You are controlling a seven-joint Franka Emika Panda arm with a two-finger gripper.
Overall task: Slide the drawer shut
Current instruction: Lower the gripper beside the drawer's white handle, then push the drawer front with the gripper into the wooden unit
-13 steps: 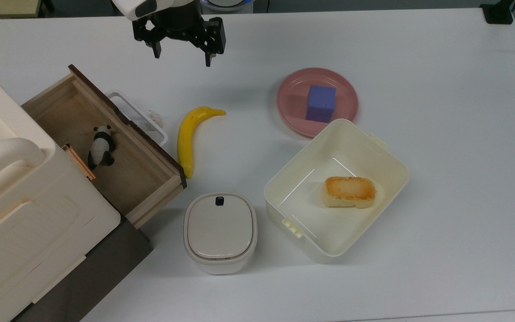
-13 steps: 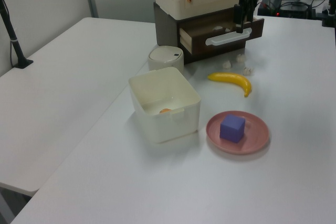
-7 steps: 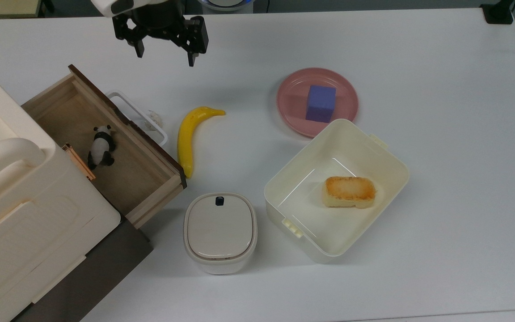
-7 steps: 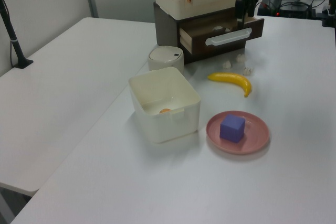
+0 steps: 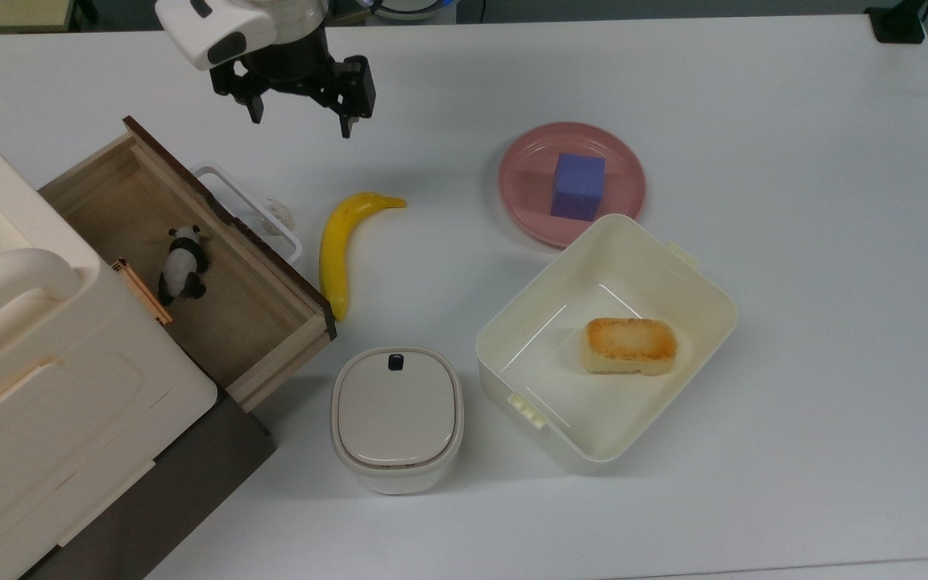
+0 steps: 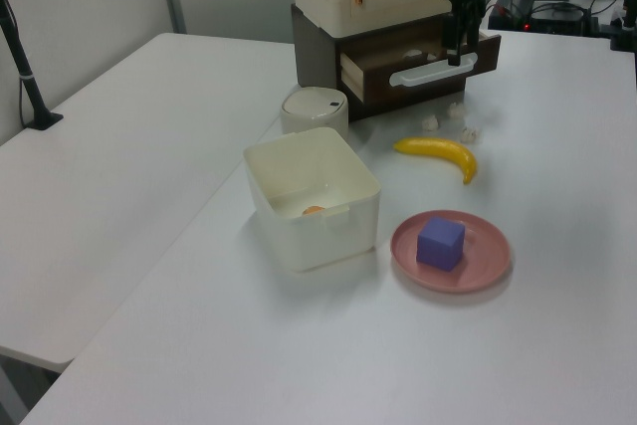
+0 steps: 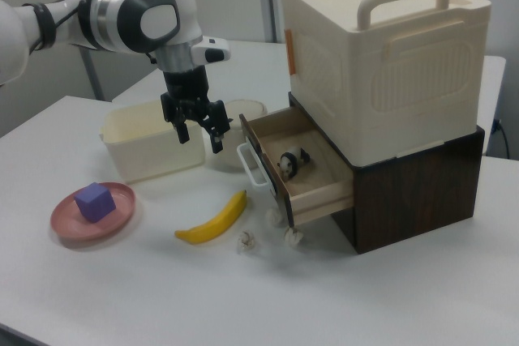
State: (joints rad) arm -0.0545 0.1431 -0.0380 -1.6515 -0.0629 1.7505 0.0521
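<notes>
White tabletop (image 5: 794,242) spreads under everything we see, with a cream cabinet (image 7: 381,54) on a dark brown base along the top view's left edge. We count one drawer (image 5: 190,266), pulled well out of that base: a shallow light-wood box with a dark brown front panel and one white loop handle (image 5: 250,211) facing the table's middle. Inside it we find one small panda figure (image 5: 182,263), near the top view's left side of the box.

We see one gripper (image 5: 300,103) hanging above the table beyond the drawer's front, apart from the handle, its two black fingers spread wide and holding nothing.

Just in front of the drawer we see one yellow banana (image 5: 343,242) lying on the table, close to the drawer's front corner. Beside the handle sit a few small white crumpled bits (image 7: 268,228); we make out about three in the right view.

Of containers we count three more. One small lidded off-white container (image 5: 396,419) stands shut near the drawer's corner, so we cannot tell its contents. One cream open tub (image 5: 605,342) holds one browned piece of bread (image 5: 630,345). One pink plate (image 5: 570,181), just beside the tub, carries one purple cube (image 5: 577,187).
</notes>
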